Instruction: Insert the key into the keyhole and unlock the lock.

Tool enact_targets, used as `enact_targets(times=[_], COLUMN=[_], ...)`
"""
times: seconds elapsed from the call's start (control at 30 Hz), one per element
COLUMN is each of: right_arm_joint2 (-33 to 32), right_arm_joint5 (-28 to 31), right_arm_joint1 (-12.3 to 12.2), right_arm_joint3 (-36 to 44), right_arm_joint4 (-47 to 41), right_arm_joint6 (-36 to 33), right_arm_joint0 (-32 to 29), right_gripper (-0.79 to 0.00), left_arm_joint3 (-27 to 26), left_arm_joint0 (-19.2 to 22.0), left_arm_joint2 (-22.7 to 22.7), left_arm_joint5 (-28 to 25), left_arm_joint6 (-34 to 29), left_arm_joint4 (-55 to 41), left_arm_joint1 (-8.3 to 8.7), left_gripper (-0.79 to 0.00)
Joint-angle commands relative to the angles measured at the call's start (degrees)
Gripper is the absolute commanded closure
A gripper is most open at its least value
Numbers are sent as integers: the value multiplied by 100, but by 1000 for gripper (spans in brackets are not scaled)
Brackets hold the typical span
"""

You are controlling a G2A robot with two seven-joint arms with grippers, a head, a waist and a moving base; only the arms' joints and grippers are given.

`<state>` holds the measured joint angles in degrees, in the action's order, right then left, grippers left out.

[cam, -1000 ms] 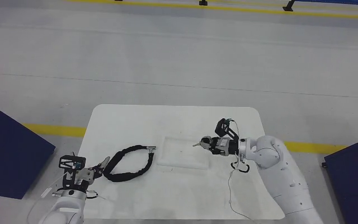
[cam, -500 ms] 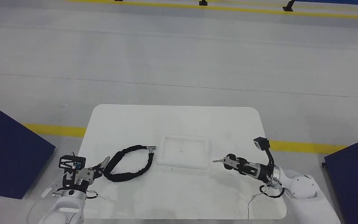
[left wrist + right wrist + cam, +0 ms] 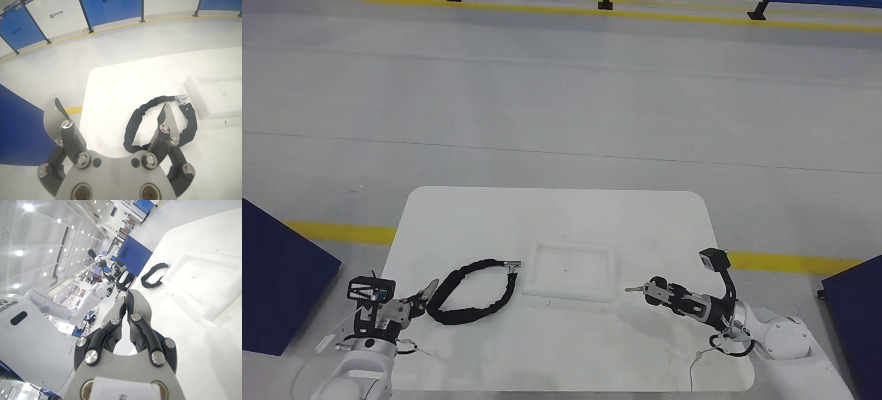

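Observation:
A black sleeved cable lock (image 3: 474, 290) lies looped on the white table, left of centre, its metal end (image 3: 512, 265) touching the white tray (image 3: 542, 292). My left gripper (image 3: 414, 300) stands open just left of the loop; its wrist view shows the lock (image 3: 132, 121) and its silver cylinder (image 3: 180, 97) past the spread fingers (image 3: 166, 113). My right gripper (image 3: 647, 290) hovers right of the tray, shut on a small silver key (image 3: 628, 290) that points toward the tray. In the right wrist view the right gripper (image 3: 126, 295) has its pads pressed together, with the lock (image 3: 151, 275) far off.
The shallow white tray (image 3: 192, 85) (image 3: 189, 298) sits mid-table and holds nothing. Blue panels stand off the table's left (image 3: 272, 280) and right (image 3: 854, 290) sides. A cable (image 3: 697, 360) trails from the right arm near the front edge.
The right arm pulled back from above the tray's right edge to the front right, carrying the key; it barely shifted in the last half second. The left arm and lock stayed put.

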<state>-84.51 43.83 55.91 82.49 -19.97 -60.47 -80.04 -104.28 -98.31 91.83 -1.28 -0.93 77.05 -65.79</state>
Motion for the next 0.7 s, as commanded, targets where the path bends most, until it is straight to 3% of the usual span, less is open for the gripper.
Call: enact_targets(times=[0.0, 0.17, 0.33, 0.47, 0.67], right_arm_joint2=[0, 0, 0, 0, 0], right_arm_joint5=[0, 0, 0, 0, 0], right_arm_joint1=[0, 0, 0, 0, 0], right_arm_joint3=[0, 0, 0, 0, 0], right_arm_joint4=[0, 0, 0, 0, 0], right_arm_joint6=[0, 0, 0, 0, 0], right_arm_joint0=[0, 0, 0, 0, 0], right_gripper=[0, 0, 0, 0, 0], left_arm_joint3=[-116, -32, 731, 1822, 3768], left_arm_joint0=[180, 1226, 2590, 3719, 5122], left_arm_joint2=[-29, -479, -1253, -1860, -2785], left_arm_joint5=[-300, -1188, -2423, -3421, -4090], left_arm_joint6=[-248, -1299, -2138, -2629, -3317], left_arm_joint4=[249, 925, 1516, 1410, 878], left_arm_joint1=[23, 62, 53, -20, -278], left_gripper=[-785, -785, -785, -785, -785])
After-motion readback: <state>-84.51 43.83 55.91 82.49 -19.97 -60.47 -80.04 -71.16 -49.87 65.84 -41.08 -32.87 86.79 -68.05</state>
